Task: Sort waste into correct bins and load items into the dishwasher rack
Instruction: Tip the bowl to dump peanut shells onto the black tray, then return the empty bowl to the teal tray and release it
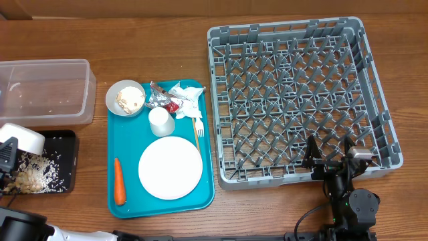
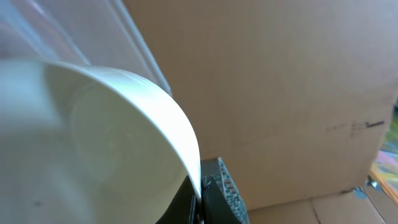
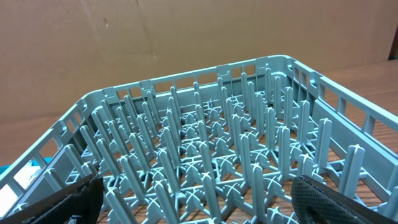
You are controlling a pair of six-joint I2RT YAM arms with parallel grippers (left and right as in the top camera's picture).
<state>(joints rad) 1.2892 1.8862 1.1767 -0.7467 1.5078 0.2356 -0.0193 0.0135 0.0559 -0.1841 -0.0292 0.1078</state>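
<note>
My left jaws are clamped on a bowl (image 1: 24,139), which is tipped over the far left end of the black tray (image 1: 67,144). In the left wrist view the bowl fills the lower left of the frame. Its inside looks bare, though blur hides much of it. Rice-like crumbs (image 1: 40,171) lie in the black tray, so I judge this bowl is scraped out, or close to it. The tub (image 1: 43,90) behind the tray seems to hold little, if anything.

My right jaws stand wide apart and hold nothing, hanging over the near edge of the rack (image 1: 301,40). No dish sits among its pegs in either view.

By my reckoning the job is barely begun. On the teal tray (image 1: 114,144) I see:
- a full bowl (image 1: 126,98) with pale scraps in it
- foil wrappers (image 1: 157,97) just beside that bowl
- a napkin (image 1: 186,94) next to the wrappers
- a cup (image 1: 161,122)
- a fork (image 1: 198,127)
- a plate (image 1: 170,167)
- a carrot (image 1: 119,181) along the tray's left side

All of that waste needs binning. Every dish, including the one in my left jaws, has yet to reach the rack on the right side of the worktop (image 1: 167,27).
</note>
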